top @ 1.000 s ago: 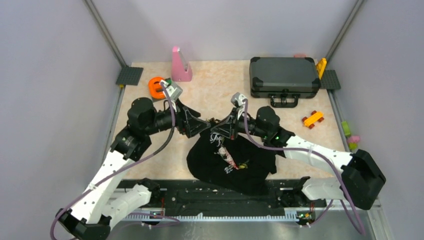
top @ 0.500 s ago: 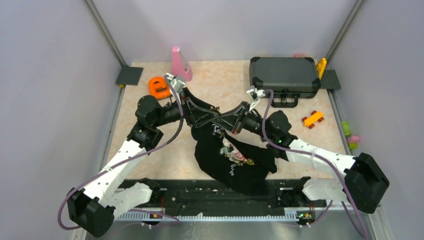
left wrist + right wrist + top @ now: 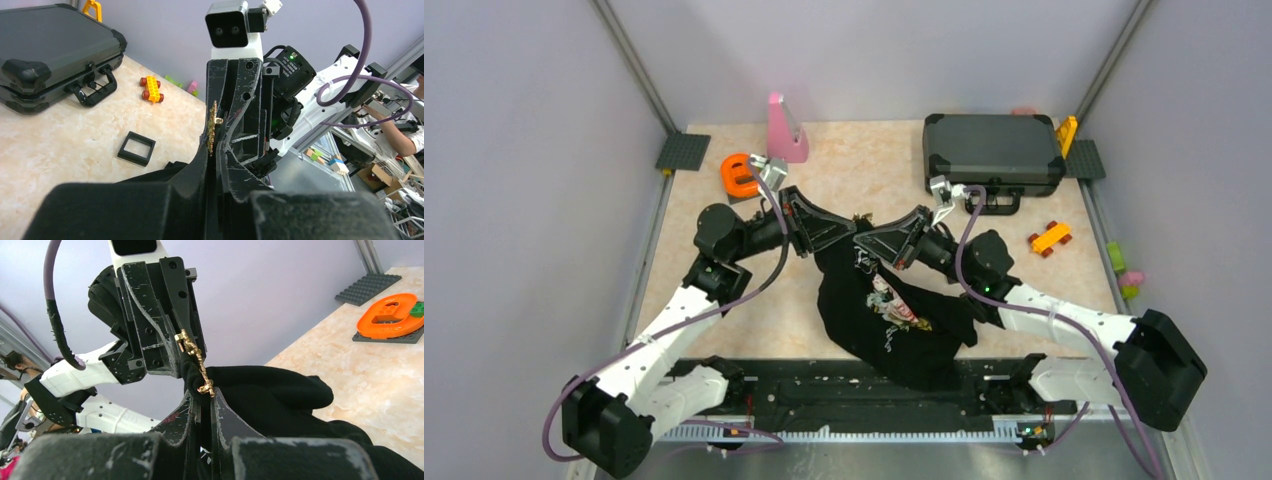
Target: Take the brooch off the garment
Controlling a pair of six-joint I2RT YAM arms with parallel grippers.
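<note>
Both arms met nose to nose off the grey case's (image 3: 992, 150) near-left corner. The right gripper (image 3: 201, 402) had its jaws pressed together on a lifted fold of the garment (image 3: 894, 335). The left gripper (image 3: 214, 150) had its jaws nearly together, pinching the brooch (image 3: 212, 131) on that fold.

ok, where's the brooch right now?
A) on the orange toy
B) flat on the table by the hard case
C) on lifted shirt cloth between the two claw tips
C: the gold brooch sits on raised T-shirt cloth where the left claw and right claw meet above the table.
</note>
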